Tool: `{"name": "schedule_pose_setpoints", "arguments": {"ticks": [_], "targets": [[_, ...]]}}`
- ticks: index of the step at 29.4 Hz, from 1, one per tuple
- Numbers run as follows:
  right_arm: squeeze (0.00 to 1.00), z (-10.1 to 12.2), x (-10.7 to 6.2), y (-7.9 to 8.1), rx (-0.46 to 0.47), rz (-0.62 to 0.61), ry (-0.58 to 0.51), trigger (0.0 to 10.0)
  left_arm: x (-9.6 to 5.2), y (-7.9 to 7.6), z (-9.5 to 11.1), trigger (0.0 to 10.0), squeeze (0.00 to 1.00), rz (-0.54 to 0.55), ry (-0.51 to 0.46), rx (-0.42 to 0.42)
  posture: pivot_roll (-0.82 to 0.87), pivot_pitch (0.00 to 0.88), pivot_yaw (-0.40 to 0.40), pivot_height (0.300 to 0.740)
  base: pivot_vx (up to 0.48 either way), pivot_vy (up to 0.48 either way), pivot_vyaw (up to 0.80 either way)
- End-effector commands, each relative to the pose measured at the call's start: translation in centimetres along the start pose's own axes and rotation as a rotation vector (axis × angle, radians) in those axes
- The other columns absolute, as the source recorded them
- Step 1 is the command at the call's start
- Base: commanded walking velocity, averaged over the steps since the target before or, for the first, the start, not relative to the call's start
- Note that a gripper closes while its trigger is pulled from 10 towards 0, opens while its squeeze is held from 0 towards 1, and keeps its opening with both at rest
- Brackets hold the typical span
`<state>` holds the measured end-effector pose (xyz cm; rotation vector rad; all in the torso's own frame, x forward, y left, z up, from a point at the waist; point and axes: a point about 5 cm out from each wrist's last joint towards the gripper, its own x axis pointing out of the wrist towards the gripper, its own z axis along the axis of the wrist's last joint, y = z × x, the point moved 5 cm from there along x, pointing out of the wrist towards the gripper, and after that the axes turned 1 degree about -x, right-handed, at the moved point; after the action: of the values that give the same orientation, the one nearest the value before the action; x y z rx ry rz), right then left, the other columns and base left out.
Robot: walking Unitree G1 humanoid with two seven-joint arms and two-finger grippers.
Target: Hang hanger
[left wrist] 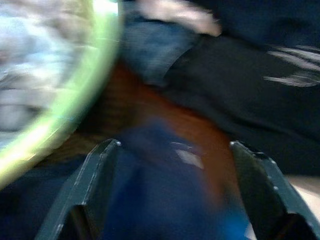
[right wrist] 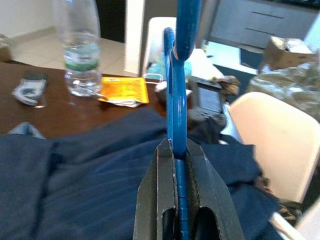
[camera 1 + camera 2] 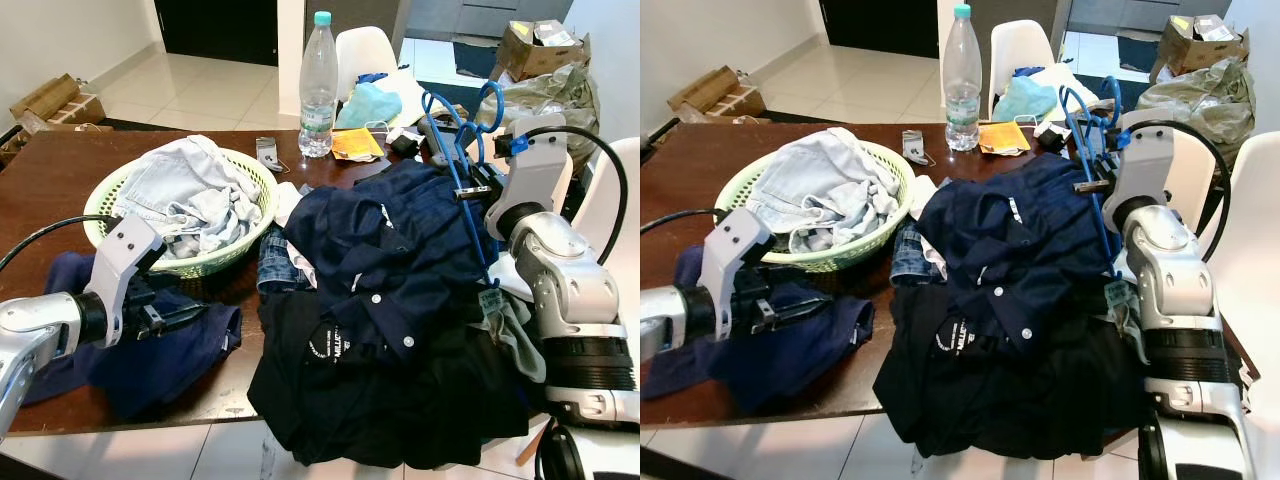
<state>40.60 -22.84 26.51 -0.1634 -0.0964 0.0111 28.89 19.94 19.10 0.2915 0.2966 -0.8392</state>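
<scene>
A: Right side?
B: The silver right arm is bent upward at the table's right edge; the black two-fingered right gripper is seen clamped tight on a blue plastic hanger.
A: Left side?
B: The silver left arm is stretched low and forward; the black two-fingered left gripper is seen with fingers spread wide, nothing held.

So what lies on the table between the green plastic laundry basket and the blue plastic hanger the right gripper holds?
In the left eye view, a navy button-up shirt on heaped dark clothes lies between the green plastic laundry basket and the blue plastic hanger in the right gripper.
</scene>
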Motion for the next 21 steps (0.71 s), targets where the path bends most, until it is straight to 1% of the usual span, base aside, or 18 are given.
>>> {"name": "schedule_pose_setpoints", "arguments": {"ticks": [1, 2, 3, 5, 6, 8, 9, 11, 12, 13, 14, 15, 16, 17, 18, 19, 20, 21], "targets": [[0.00, -0.2, 0.0, 0.1, -0.002, 0.002, 0.008, 10.0, -0.8, -1.4, 1.0, 10.0, 1.00, -0.094, -0.019, -0.004, 0.14, 0.128, -0.034, 0.740, 0.000, 0.000, 0.00], [0.00, -0.2, 0.0, 0.1, -0.001, 0.003, 0.008, 10.0, -2.0, -2.9, 1.7, 10.0, 1.00, -0.193, -0.012, 0.001, 0.14, 0.128, -0.034, 0.740, 0.000, 0.000, 0.00], [0.00, -0.2, 0.0, 0.1, -0.001, 0.003, 0.008, 10.0, -2.9, -3.8, 2.2, 10.0, 1.00, -0.254, -0.005, 0.007, 0.14, 0.128, -0.034, 0.740, 0.000, 0.000, 0.00], [0.00, -0.2, 0.0, 0.1, -0.001, 0.003, 0.008, 10.0, -2.9, -3.8, 2.2, 10.0, 1.00, -0.254, -0.005, 0.007, 0.14, 0.128, -0.034, 0.740, 0.000, 0.000, 0.00], [0.00, -0.2, 0.0, 0.1, -0.001, 0.003, 0.009, 10.0, -3.6, -4.3, 2.9, 10.0, 1.00, -0.287, -0.007, 0.020, 0.14, 0.127, -0.035, 0.740, 0.000, 0.000, 0.00], [0.00, -0.2, 0.0, 0.1, -0.001, 0.003, 0.009, 10.0, -3.6, -4.3, 2.9, 10.0, 1.00, -0.287, -0.007, 0.020, 0.14, 0.127, -0.035, 0.740, 0.000, 0.000, 0.00], [0.00, -0.2, 0.0, 0.1, -0.001, 0.003, 0.010, 10.0, -4.0, -4.8, 3.4, 10.0, 1.00, -0.320, -0.005, 0.035, 0.14, 0.126, -0.035, 0.740, 0.000, 0.000, 0.00], [0.00, -0.2, 0.0, 0.1, -0.001, 0.003, 0.010, 10.0, -4.0, -4.8, 3.4, 10.0, 1.00, -0.320, -0.005, 0.035, 0.14, 0.126, -0.035, 0.740, 0.000, 0.000, 0.00], [0.00, -0.2, 0.1, 0.1, -0.003, 0.004, 0.010, 10.0, -4.0, -5.7, 2.6, 10.0, 1.00, -0.351, 0.065, 0.055, 0.14, 0.123, -0.035, 0.740, 0.000, 0.000, 0.00], [0.00, -0.2, 0.1, 0.1, -0.003, 0.004, 0.010, 10.0, -4.0, -5.7, 2.6, 10.0, 1.00, -0.351, 0.065, 0.055, 0.14, 0.123, -0.035, 0.740, 0.000, 0.000, 0.00], [0.00, -0.2, 0.1, 0.1, -0.003, 0.005, 0.010, 10.0, -3.8, -6.3, 1.1, 10.0, 1.00, -0.367, 0.168, 0.078, 0.14, 0.120, -0.034, 0.740, 0.000, 0.000, 0.00], [0.00, -0.2, 0.2, 0.2, -0.004, 0.008, 0.011, 10.0, -3.1, -5.8, -0.8, 10.0, 0.43, -0.319, 0.258, 0.126, 0.14, 0.119, -0.037, 0.740, 0.000, 0.000, 0.00], [0.00, -0.3, 0.2, 0.3, -0.003, 0.012, 0.013, 10.0, -2.4, -4.4, -2.2, 10.0, 0.00, -0.223, 0.318, 0.202, 0.14, 0.118, -0.037, 0.740, 0.000, 0.000, 0.00], [0.00, -0.3, 0.2, 0.3, -0.003, 0.012, 0.013, 10.0, -2.4, -4.4, -2.2, 10.0, 0.00, -0.223, 0.318, 0.202, 0.14, 0.118, -0.037, 0.740, 0.000, 0.000, 0.00], [0.00, -0.4, 0.2, 0.4, -0.002, 0.015, 0.015, 10.0, -1.8, -2.9, -2.7, 10.0, 0.00, -0.133, 0.345, 0.265, 0.14, 0.117, -0.039, 0.740, 0.000, 0.000, 0.00], [0.00, -0.5, 0.2, 0.5, -0.001, 0.018, 0.018, 10.0, -1.2, -1.6, -2.6, 10.0, 0.00, -0.056, 0.336, 0.305, 0.14, 0.117, -0.039, 0.740, 0.000, 0.000, 0.00], [0.00, -0.5, 0.2, 0.5, -0.001, 0.018, 0.018, 10.0, -1.2, -1.6, -2.6, 10.0, 0.00, -0.056, 0.336, 0.305, 0.14, 0.117, -0.039, 0.740, 0.000, 0.000, 0.00], [0.00, -0.6, 0.2, 0.6, -0.001, 0.020, 0.021, 10.0, -1.0, -1.0, -2.3, 10.0, 0.00, -0.023, 0.326, 0.320, 0.14, 0.117, -0.039, 0.740, 0.000, 0.000, 0.00]]}}
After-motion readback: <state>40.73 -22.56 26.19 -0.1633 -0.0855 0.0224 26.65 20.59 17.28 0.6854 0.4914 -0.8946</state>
